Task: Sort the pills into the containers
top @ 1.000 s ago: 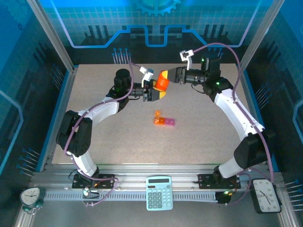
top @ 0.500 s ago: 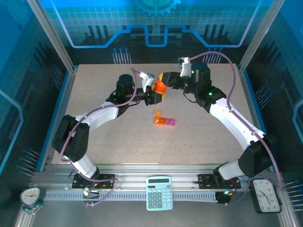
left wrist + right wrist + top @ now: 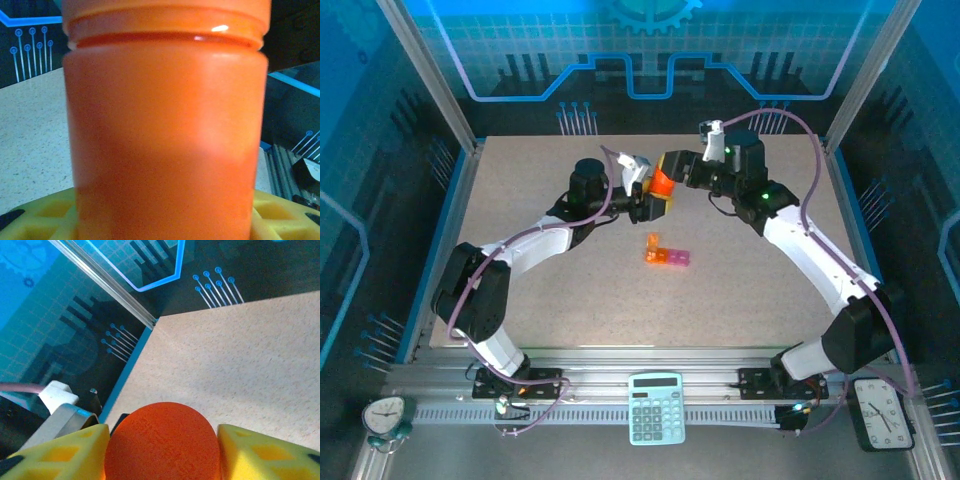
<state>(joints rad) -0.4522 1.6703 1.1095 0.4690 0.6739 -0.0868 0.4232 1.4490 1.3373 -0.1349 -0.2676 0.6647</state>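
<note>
Blue-lit panels printed with circuit lines wall in a speckled beige counter (image 3: 540,290). Both arms reach toward its far edge and meet just short of it, about midway between the left and right edges.

An orange cylindrical bottle (image 3: 663,184) hangs between them, clear of the counter. The left gripper (image 3: 653,203) is clamped on the bottle's body. Its wrist camera shows the orange wall (image 3: 165,130) close up, with a yellow finger (image 3: 45,220) low on either side of it. The right gripper (image 3: 670,166) comes in from the right at the bottle's top end. From its own wrist camera the round orange cap (image 3: 162,440) sits between its two yellow fingers (image 3: 65,452), which lie right against the cap's sides. I cannot tell whether they are squeezing it or have let go.

The containers (image 3: 667,255), a short strip of orange and magenta compartments, lie near the middle of the counter. They are closer to the near edge than the bottle and well apart from both grippers. One orange piece stands out from the strip's left end toward the far edge.

On the metal rail beyond the near edge rest a pale green calculator (image 3: 656,407), a small green alarm clock (image 3: 382,415) by the near left corner and a black-framed clock (image 3: 882,412) by the near right corner.
</note>
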